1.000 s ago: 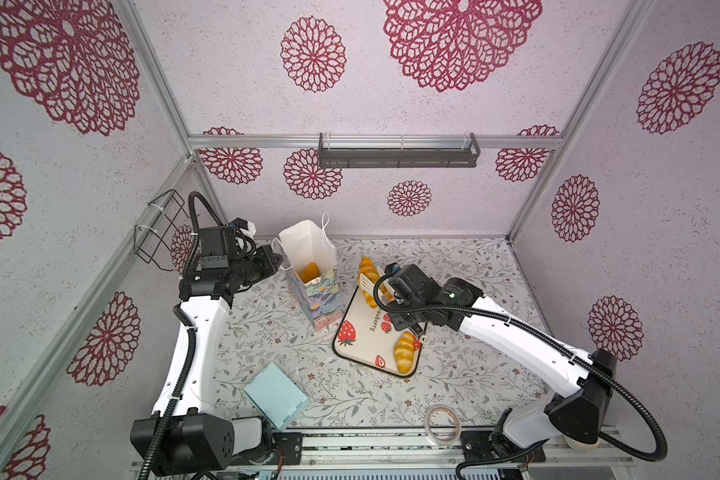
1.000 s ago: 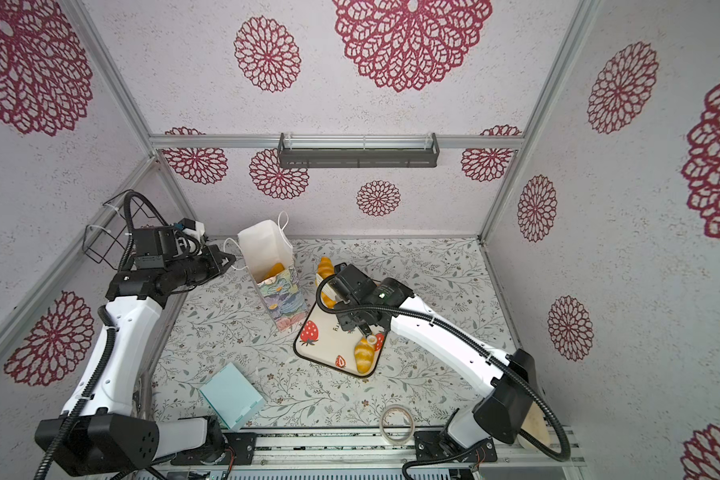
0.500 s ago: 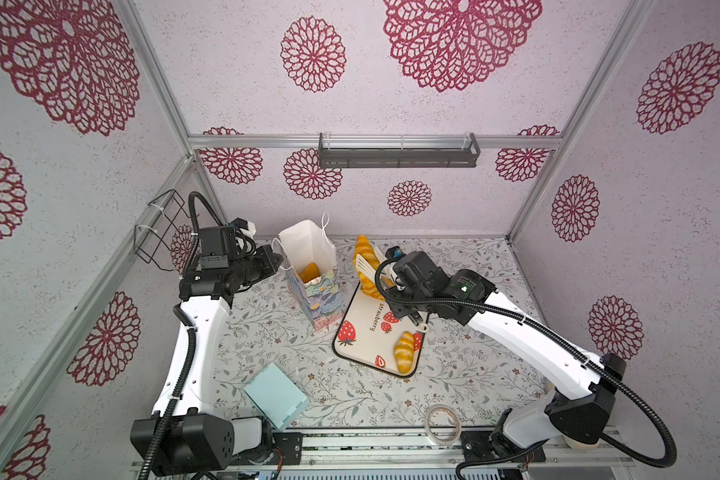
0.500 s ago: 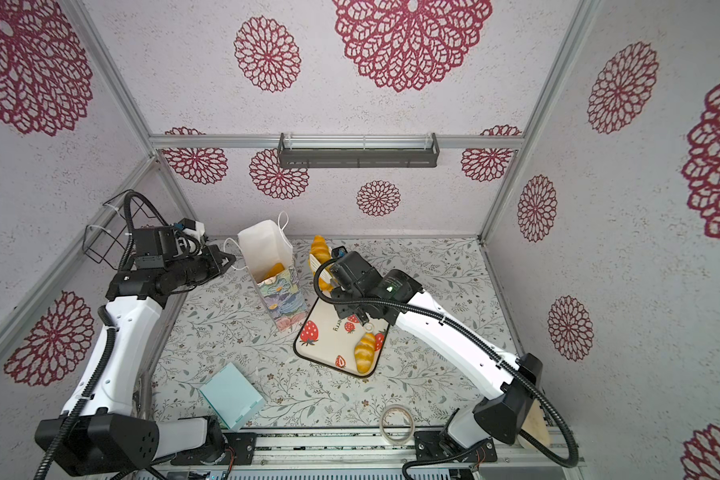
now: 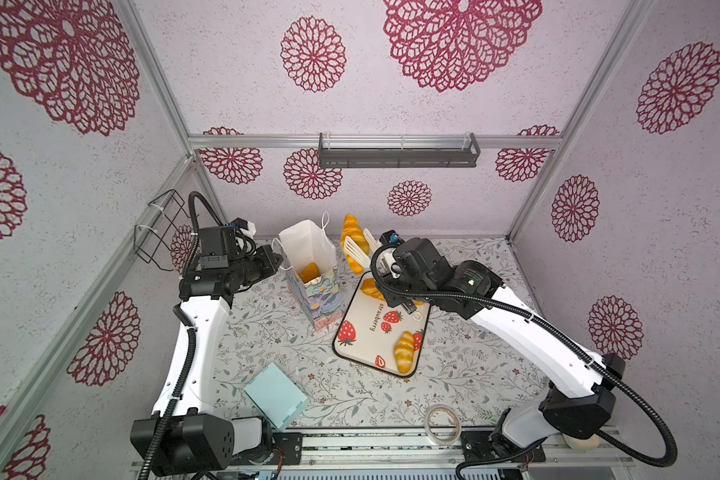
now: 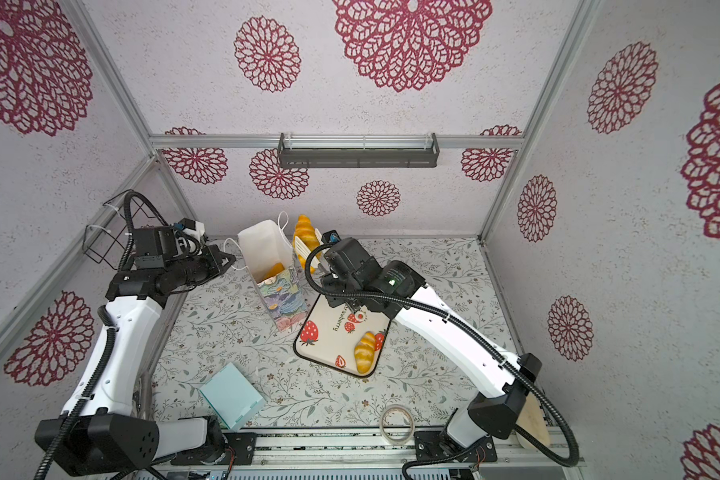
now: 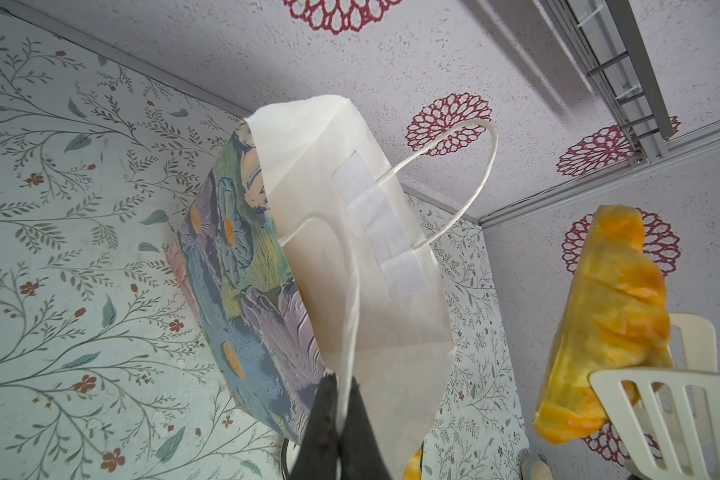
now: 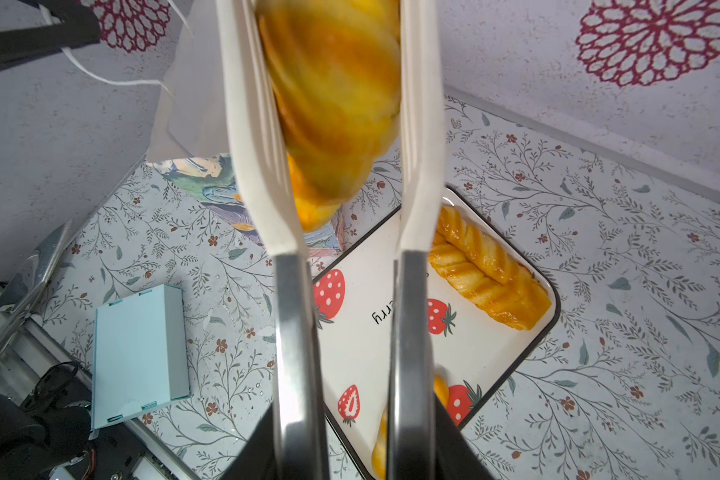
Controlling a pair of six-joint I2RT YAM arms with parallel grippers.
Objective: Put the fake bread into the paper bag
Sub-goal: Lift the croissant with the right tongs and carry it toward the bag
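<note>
The paper bag (image 5: 308,249) (image 6: 267,245) (image 7: 350,199) stands upright and open left of the strawberry tray (image 5: 364,347) (image 6: 323,347). My left gripper (image 5: 279,261) (image 6: 230,262) (image 7: 341,380) is shut on its white cord handle. My right gripper (image 5: 385,257) (image 6: 329,259) (image 8: 352,419) is shut on white tongs (image 5: 356,248) (image 8: 250,137), and these pinch a fake bread croissant (image 5: 353,230) (image 6: 304,228) (image 7: 612,316) (image 8: 333,95) in the air just right of the bag's mouth. One piece (image 5: 310,272) lies inside the bag. A long loaf (image 5: 371,291) (image 8: 487,274) and a croissant (image 5: 404,351) (image 6: 364,351) lie on the tray.
A light blue box (image 5: 276,395) (image 6: 231,395) (image 8: 138,353) lies at the front left. A tape roll (image 5: 443,424) (image 6: 397,422) sits by the front rail. A wire basket (image 5: 159,228) hangs on the left wall, and a dark shelf (image 5: 398,151) on the back wall.
My right arm has lifted the tongs with the croissant off the tray, up and back toward the bag's mouth. The left arm and the bag have stayed still.
</note>
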